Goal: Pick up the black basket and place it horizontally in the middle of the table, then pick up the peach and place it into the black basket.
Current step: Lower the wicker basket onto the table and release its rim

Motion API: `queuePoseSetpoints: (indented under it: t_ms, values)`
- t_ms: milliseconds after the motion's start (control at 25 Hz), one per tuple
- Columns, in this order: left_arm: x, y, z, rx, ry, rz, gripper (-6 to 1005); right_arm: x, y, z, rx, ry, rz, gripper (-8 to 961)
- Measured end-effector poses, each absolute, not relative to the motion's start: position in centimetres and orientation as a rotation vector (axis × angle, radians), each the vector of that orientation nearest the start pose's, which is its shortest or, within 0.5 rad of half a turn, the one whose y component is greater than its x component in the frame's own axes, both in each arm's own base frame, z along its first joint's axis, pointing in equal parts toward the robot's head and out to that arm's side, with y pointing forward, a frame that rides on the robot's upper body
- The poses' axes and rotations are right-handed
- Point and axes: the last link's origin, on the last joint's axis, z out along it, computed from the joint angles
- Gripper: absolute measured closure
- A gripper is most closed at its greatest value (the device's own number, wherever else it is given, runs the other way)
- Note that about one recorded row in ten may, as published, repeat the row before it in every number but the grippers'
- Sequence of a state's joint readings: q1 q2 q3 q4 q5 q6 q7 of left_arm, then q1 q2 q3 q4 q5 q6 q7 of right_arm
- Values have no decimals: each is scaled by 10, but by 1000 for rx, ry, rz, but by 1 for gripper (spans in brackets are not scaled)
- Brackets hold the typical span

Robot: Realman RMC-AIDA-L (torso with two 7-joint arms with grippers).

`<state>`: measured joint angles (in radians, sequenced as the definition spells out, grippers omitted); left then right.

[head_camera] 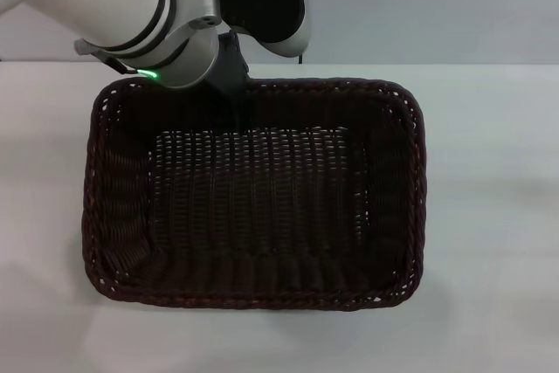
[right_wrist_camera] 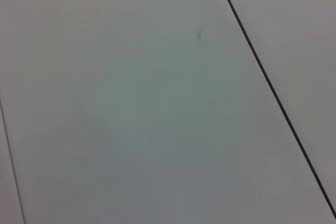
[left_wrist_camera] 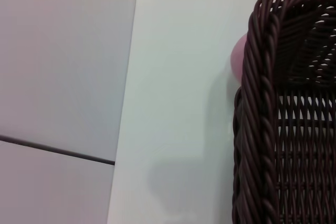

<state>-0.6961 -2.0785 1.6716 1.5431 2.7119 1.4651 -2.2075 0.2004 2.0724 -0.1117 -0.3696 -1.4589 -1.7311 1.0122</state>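
Observation:
The black basket lies open side up in the middle of the white table, its long side running left to right. My left gripper is at the middle-left of the basket's far rim, reaching down over it. The left wrist view shows the braided rim close up. The peach shows there only as a pale pink edge behind a corner of the basket. It is hidden in the head view. My right gripper is out of view.
Bare white table surrounds the basket on the left, right and near sides. The left arm's white casing hangs over the far left corner. The right wrist view shows only a plain grey surface with a dark seam.

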Motion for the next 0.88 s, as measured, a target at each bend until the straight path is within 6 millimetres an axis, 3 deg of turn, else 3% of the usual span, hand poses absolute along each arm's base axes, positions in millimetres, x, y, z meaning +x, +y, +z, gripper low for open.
queuePoseSetpoints:
  t_ms: [880]
  values:
    - [-92,358,-27,-2632,154,615,636,368,232,94,-1557,618,1182,241]
